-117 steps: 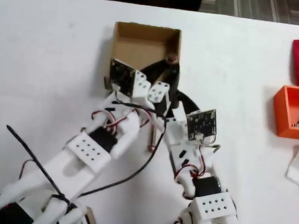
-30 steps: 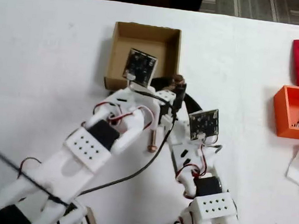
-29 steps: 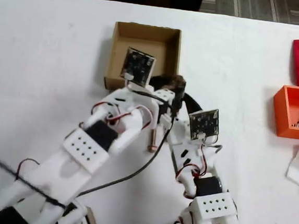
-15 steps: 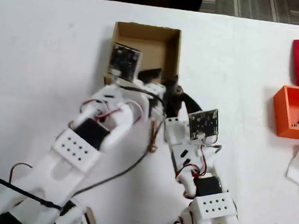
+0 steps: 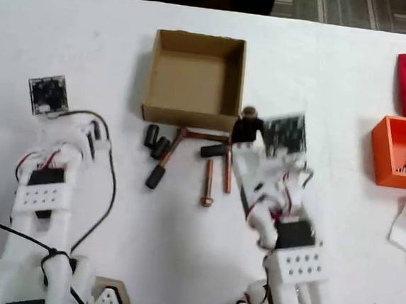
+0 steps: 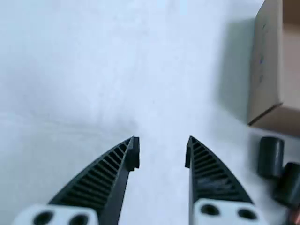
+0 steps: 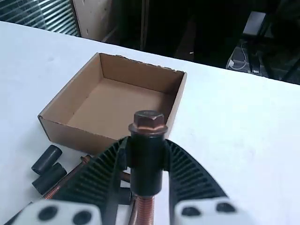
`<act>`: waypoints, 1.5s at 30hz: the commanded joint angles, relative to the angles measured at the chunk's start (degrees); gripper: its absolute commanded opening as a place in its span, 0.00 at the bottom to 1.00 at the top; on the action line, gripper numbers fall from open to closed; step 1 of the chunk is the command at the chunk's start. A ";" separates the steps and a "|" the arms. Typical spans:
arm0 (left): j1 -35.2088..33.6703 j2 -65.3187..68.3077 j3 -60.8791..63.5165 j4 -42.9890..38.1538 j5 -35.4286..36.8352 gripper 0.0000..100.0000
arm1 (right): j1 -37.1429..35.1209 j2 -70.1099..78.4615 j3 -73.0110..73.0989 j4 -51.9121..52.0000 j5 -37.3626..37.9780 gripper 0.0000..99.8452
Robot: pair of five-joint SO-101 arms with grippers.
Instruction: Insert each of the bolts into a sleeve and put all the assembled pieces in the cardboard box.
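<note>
One sleeved bolt (image 7: 149,124) sat clamped in my right gripper (image 7: 147,146), left gripper (image 6: 161,152) agape; next, I judged, the cardboard box (image 7: 75,133).

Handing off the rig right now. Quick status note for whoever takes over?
Left gripper: open, empty, over bare table left of the box.
Right gripper: shut on a sleeved bolt, held upright by the box's front right corner.
Box: empty.
Loose bolts and sleeves lie on the table in front of the box.
Done: one bolt sleeved. Left: drop it in, sleeve the others, box them all.
</note>
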 commanded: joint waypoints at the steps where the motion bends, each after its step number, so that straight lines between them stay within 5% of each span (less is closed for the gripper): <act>1: 1.67 -1.23 0.40 5.89 -13.63 0.18 | -0.48 16.57 -24.53 9.54 -0.44 0.02; 12: -1.41 -1.41 -8.13 27.60 -14.07 0.18 | -0.04 77.58 -100.57 47.34 -3.08 0.02; 17: -1.05 -1.41 -4.26 26.46 -14.59 0.18 | 0.92 100.00 -133.80 55.52 -7.21 0.02; 21: 1.76 -1.32 1.36 20.48 -24.35 0.18 | -0.84 112.13 -151.65 55.60 -7.47 0.02; 28: 2.11 -1.41 3.82 17.58 -21.19 0.18 | -2.59 120.92 -153.85 50.24 -14.68 0.02; 45: 2.11 -1.41 3.91 17.93 -20.92 0.18 | -1.80 122.42 -140.22 45.32 -11.16 0.02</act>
